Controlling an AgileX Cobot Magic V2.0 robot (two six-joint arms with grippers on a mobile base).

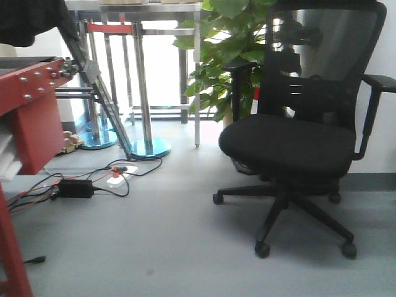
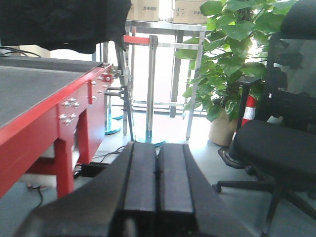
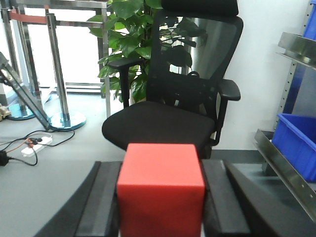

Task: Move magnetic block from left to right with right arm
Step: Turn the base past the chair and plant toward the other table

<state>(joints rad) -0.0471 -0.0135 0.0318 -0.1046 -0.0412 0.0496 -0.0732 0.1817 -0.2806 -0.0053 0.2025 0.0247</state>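
The magnetic block (image 3: 161,190), a bright-red cube, fills the bottom centre of the right wrist view, clamped between the two black fingers (image 3: 106,197) of my right gripper (image 3: 161,170), which is shut on it and held up in the air facing the office chair. In the left wrist view my left gripper (image 2: 158,155) is shut, its two black pads pressed flat together with nothing between them. Neither gripper nor the block appears in the front-facing view.
A black office chair (image 1: 291,142) stands ahead on the grey floor, a potted plant (image 1: 223,55) behind it. A red-framed table (image 2: 44,103) is at the left. Cables and a power strip (image 1: 117,176) lie on the floor. Blue bin (image 3: 296,143) on a metal rack at right.
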